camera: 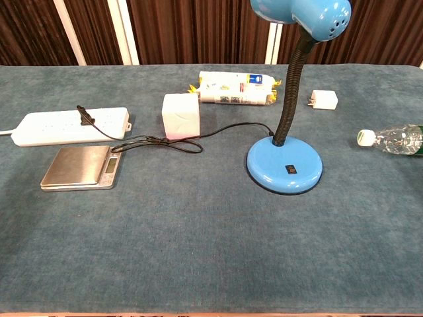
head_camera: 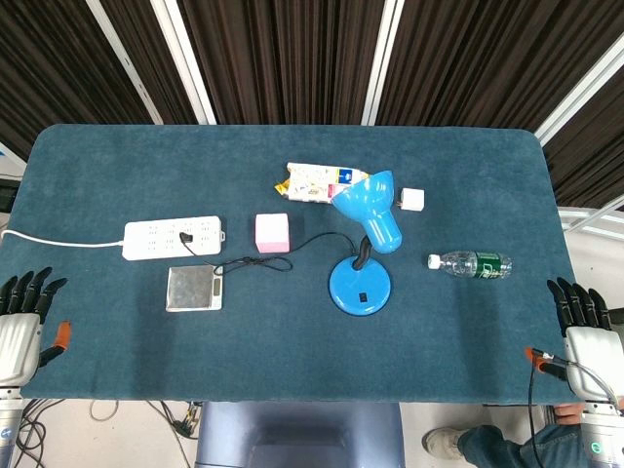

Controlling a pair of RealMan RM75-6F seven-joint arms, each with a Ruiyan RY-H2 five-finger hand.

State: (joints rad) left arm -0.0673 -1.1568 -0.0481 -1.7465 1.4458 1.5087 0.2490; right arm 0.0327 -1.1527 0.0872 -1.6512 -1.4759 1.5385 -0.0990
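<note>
A: My left hand rests at the near left table edge, fingers spread, holding nothing. My right hand sits at the near right edge, likewise spread and empty.

B: Nearest things?

A: From the right hand, the bottle lies ahead and inward, on its side, long axis across the table, cap toward the lamp. From the left hand, the scale lies ahead and inward, the power strip just beyond it. Judgement: the right hand is the closer one to the bottle.
</note>
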